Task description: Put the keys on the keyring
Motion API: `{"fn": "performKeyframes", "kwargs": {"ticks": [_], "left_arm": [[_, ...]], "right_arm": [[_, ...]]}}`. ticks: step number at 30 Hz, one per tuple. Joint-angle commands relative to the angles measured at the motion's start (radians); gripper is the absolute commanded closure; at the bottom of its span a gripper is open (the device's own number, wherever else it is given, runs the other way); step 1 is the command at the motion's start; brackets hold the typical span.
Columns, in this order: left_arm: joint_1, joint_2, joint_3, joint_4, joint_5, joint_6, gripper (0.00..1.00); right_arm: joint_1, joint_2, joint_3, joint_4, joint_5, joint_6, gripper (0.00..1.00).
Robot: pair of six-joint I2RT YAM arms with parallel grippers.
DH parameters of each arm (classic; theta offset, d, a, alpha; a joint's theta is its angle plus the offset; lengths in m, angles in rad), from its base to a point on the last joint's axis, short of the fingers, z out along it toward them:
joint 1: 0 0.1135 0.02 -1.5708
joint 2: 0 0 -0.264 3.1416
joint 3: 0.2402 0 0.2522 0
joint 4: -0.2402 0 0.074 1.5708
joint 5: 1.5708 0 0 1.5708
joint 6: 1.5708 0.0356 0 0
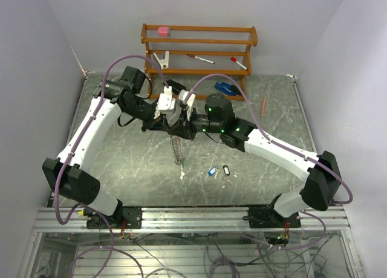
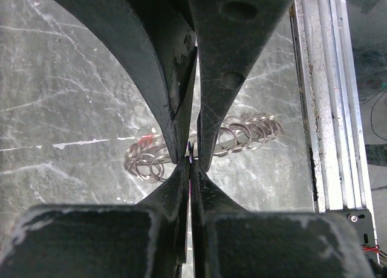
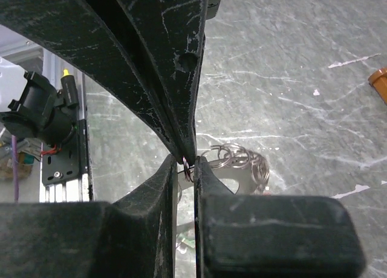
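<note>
My left gripper [image 1: 171,116] and right gripper [image 1: 183,122] meet tip to tip above the middle of the table. Both are shut on the thin wire of the keyring [image 1: 176,146], which hangs below them as a silvery string of loops. The left wrist view shows my left gripper [image 2: 191,163] pinching the keyring [image 2: 245,134], with a red tag [image 2: 145,139] among the loops. The right wrist view shows my right gripper [image 3: 188,167] pinching the keyring [image 3: 242,160]. A blue-tagged key [image 1: 211,171] and a black-tagged key [image 1: 226,168] lie on the table to the right.
A wooden rack [image 1: 199,30] stands at the back with a pink block [image 1: 163,31], a white clip [image 1: 163,59] and two red-capped pens [image 1: 201,58]. A blue object [image 1: 224,87] and an orange pencil [image 1: 263,104] lie back right. A white scrap [image 1: 182,176] lies near the front.
</note>
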Motion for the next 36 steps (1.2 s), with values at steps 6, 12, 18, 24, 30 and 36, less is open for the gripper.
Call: {"fn": "performKeyframes", "kwargs": {"ticks": [6,12,18,24,30,36], "left_arm": [[-0.012,-0.05,0.02,0.008,0.011,0.017,0.93],[-0.012,-0.035,0.054,-0.049,0.016,0.085,0.93],[-0.012,0.006,0.11,-0.146,-0.004,0.166,0.93],[-0.012,0.001,0.107,-0.15,-0.005,0.177,0.93],[-0.012,0.004,0.113,-0.162,0.009,0.182,0.93],[-0.012,0.007,0.123,-0.174,0.032,0.185,0.93]], "right_arm": [[0.008,-0.028,-0.017,0.012,0.014,-0.009,1.0],[0.008,-0.04,-0.019,0.0,-0.006,-0.011,0.76],[0.008,-0.047,-0.007,-0.037,-0.021,-0.037,0.71],[0.007,-0.055,-0.016,-0.033,-0.028,-0.042,0.8],[0.008,-0.049,-0.011,-0.011,-0.029,-0.037,0.86],[0.007,-0.043,-0.003,-0.006,-0.029,-0.038,0.82]]}}
